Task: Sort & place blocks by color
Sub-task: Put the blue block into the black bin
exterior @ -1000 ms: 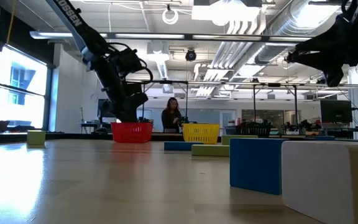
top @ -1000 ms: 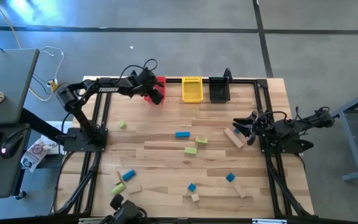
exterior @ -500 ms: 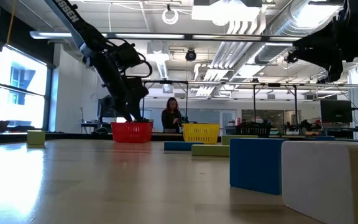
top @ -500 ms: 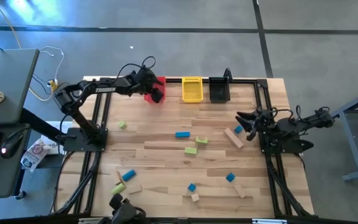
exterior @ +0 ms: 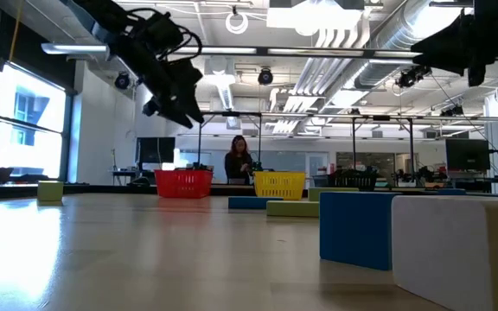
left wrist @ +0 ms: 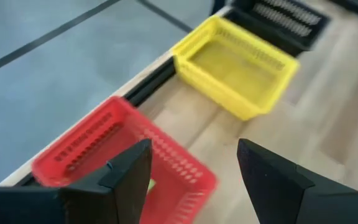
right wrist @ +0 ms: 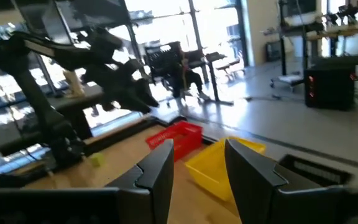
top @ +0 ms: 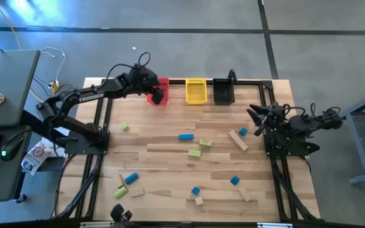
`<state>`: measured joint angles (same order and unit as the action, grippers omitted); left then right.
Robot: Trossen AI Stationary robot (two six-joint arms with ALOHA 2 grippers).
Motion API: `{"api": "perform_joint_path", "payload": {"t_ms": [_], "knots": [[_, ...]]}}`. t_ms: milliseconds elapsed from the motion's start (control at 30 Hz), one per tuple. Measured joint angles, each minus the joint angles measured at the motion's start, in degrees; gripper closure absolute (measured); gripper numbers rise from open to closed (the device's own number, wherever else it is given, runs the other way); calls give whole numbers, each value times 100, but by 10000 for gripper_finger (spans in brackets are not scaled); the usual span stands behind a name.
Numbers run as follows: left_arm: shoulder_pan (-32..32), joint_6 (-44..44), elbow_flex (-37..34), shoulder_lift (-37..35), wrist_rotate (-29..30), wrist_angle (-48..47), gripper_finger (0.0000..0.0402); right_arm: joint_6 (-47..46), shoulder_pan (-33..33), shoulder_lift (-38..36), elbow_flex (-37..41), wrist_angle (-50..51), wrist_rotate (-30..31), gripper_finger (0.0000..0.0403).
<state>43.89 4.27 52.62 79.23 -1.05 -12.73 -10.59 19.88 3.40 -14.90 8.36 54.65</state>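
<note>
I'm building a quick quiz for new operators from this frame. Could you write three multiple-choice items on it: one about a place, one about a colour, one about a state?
1. Where does the left tool hang?
A. over the red bin
B. over the black bin
C. over the table's near edge

2. What colour is the middle bin of the three?
A. red
B. yellow
C. black

3. How do the left tool's fingers stand?
A. clamped on a blue block
B. shut and empty
C. apart, with nothing between them

Answers:
1 A: the high view puts it at the red bin, and the left wrist view looks down on that bin.
2 B: the yellow bin sits between the red and the black.
3 C: the left wrist view shows a clear gap between them.
</note>
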Motion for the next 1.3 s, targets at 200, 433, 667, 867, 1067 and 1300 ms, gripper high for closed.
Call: {"api": "perform_joint_path", "payload": {"t_ms": [200, 433, 667, 867, 1067, 1300], "knots": [[-209, 0, 2, -82, -7, 3, 179, -1109, 0, 760, -854, 1564, 145, 274], [-297, 11, 2, -75, -6, 4, 179, -2768, -2, 1937, -1928, 3560, -25, 274], [-399, 52, 2, -71, -6, -82, 179, -4713, -429, 3007, -2345, 5375, -1298, 274], [-434, 59, 0, -69, -6, -125, 179, -5104, -1013, 3726, -2345, 5603, -2605, 274], [-435, 63, 0, -69, -6, -125, 179, -4954, -1484, 4328, -2345, 5571, -3441, 274], [-436, 63, 0, -67, -6, -125, 179, -4246, -1921, 4905, -2345, 5161, -3793, 270]]}}
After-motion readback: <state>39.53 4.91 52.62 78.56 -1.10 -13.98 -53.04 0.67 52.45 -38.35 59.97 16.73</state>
